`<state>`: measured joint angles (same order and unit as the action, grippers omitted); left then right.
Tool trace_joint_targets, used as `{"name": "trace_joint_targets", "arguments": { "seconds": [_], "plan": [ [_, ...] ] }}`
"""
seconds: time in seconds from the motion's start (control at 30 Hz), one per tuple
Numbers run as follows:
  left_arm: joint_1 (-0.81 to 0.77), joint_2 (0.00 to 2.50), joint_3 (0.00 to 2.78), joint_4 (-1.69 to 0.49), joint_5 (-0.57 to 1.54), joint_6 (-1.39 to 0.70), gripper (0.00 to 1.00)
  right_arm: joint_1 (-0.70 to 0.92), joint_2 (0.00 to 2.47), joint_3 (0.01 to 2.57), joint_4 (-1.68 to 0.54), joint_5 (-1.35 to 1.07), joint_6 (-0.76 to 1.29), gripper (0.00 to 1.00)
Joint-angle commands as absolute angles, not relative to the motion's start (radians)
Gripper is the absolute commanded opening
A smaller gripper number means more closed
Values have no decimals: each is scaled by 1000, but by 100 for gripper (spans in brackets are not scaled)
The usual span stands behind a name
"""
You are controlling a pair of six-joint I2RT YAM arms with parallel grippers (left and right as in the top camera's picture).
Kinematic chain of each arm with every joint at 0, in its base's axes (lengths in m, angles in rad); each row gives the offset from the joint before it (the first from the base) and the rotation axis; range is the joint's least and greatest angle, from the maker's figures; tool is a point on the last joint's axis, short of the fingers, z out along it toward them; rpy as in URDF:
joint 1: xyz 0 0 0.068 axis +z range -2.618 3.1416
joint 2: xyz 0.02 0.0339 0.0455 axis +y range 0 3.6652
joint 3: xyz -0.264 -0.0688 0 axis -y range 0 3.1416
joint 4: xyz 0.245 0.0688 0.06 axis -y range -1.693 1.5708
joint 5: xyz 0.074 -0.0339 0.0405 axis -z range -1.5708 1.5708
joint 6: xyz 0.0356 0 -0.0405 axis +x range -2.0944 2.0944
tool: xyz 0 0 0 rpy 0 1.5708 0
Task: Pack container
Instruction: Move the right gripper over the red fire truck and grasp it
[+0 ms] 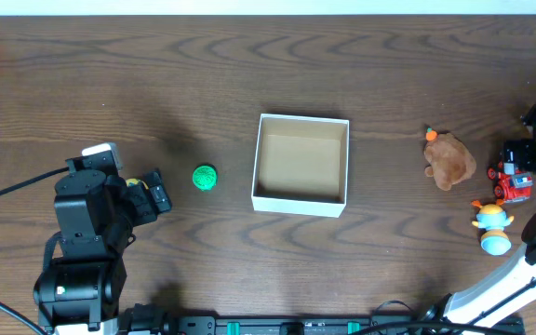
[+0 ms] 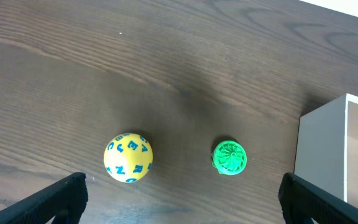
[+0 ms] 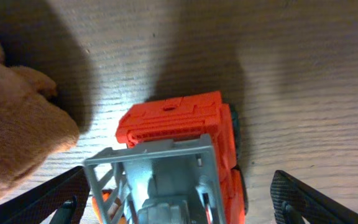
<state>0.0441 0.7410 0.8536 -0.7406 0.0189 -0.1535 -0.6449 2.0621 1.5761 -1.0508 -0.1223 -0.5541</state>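
1. Box (image 1: pixel 300 202) sits empty mid-counter (image 1: pixel 156 93).
2. Right hand (image 3: pixel 179 186), spread apart, hangs over the truck (image 3: pixel 179 127) well right of the box, straddling its narrow width.
3. Left hand (image 2: pixel 182 199), also apart, hovers left of the box.

Dark wood-grain table (image 1: pixel 156 74): a yellow lettered ball (image 2: pixel 128 157) below the left gripper (image 2: pixel 188 208), a green ridged ball (image 2: pixel 229 157) and a white cardboard box (image 1: pixel 298 205) beyond. A red toy truck (image 3: pixel 179 130) lies under the right gripper (image 3: pixel 179 205), a brown plush toy (image 3: pixel 11 124) beside it.
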Motion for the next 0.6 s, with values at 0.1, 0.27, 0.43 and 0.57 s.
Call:
{"name": "trace_joint_targets", "arguments": {
  "seconds": [0.1, 0.27, 0.43, 0.57],
  "plan": [
    [47, 744, 875, -743, 14, -154, 98, -648, 2067, 1533, -1031, -105, -548, 87],
    [47, 744, 875, -743, 14, -154, 98, -648, 2067, 1533, -1028, -104, -547, 74],
    [47, 744, 875, -743, 14, -154, 98, -648, 2067, 1533, -1028, -104, -547, 70],
    [47, 744, 875, -743, 14, -154, 98, -648, 2067, 1533, -1027, -104, -547, 65]
  ]
}}
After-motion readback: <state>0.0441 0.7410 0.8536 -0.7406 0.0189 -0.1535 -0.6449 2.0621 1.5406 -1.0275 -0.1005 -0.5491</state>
